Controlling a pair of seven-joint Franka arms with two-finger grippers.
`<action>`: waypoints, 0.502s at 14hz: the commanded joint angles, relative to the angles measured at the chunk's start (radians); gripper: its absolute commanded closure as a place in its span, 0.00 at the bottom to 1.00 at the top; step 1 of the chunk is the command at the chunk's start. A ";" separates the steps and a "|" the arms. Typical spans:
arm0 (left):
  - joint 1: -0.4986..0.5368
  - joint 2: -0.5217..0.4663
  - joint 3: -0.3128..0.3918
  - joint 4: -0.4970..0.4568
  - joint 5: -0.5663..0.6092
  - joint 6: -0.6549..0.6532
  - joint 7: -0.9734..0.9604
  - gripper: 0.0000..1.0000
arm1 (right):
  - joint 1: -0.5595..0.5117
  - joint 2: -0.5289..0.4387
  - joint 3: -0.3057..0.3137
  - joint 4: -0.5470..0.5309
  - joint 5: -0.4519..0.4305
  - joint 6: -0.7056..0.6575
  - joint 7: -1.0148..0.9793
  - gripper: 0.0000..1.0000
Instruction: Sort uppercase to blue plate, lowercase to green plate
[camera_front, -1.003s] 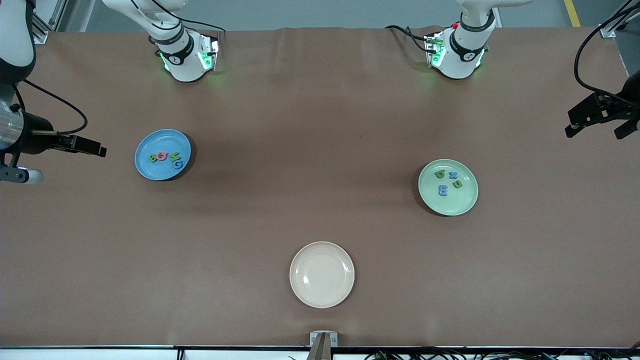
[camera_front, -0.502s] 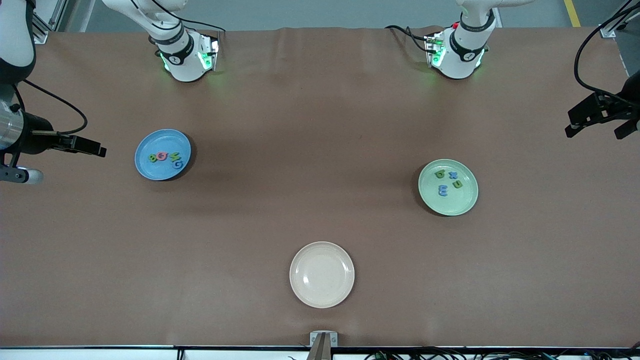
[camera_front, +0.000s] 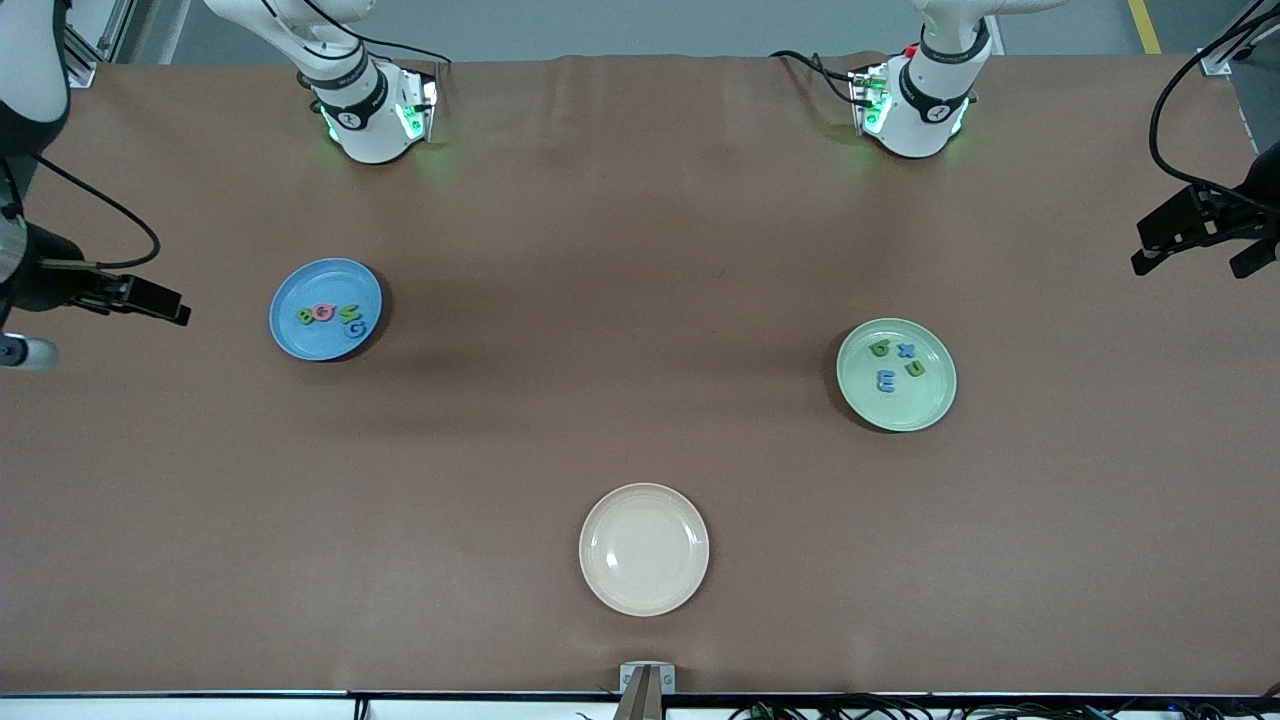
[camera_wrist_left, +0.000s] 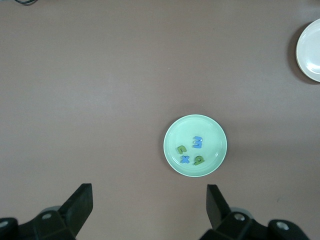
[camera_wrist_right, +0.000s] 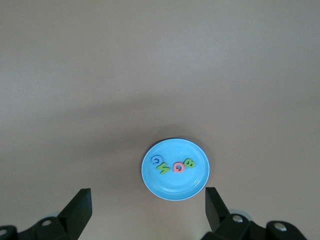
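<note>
I am seeing the left gripper (camera_wrist_left: 148, 207) hanging high over the table with its two fingers (camera_wrist_left: 80, 202) standing wide apart and nothing between them. It is sitting at the left arm's end of the table, well apart from the green plate (camera_front: 930, 405). The right gripper (camera_wrist_right: 147, 209) is hanging the same way, its fingers (camera_wrist_right: 80, 206) spread wide and gripping nothing, out at the right arm's end of the table.

Taking the cream plate (camera_front: 643, 549) as my landmark, nearest the front camera at the middle of the table, the green plate is lying farther from the camera and toward the left arm's end. It is holding the four lowercase letters (camera_front: 896, 362): a green g shape, a small blue cross, a green u and a blue E-like m, all close together.

The blue plate (camera_front: 300, 345) is lying farther from the camera than the cream plate and toward the right arm's end. It is carrying the four uppercase letters (camera_front: 334, 317): a green B, a pink-red G, a green N and a blue G, in a short row.
</note>
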 joint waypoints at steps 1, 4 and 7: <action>0.001 -0.010 0.000 0.006 -0.014 -0.009 0.013 0.00 | -0.011 -0.010 0.008 0.028 -0.022 -0.020 0.000 0.00; 0.001 -0.010 0.002 0.006 -0.014 -0.009 0.012 0.00 | -0.003 -0.007 0.008 0.031 -0.019 -0.020 0.014 0.00; 0.002 -0.010 0.002 0.006 -0.014 -0.009 0.012 0.00 | -0.008 -0.007 0.009 0.029 -0.012 -0.042 0.003 0.00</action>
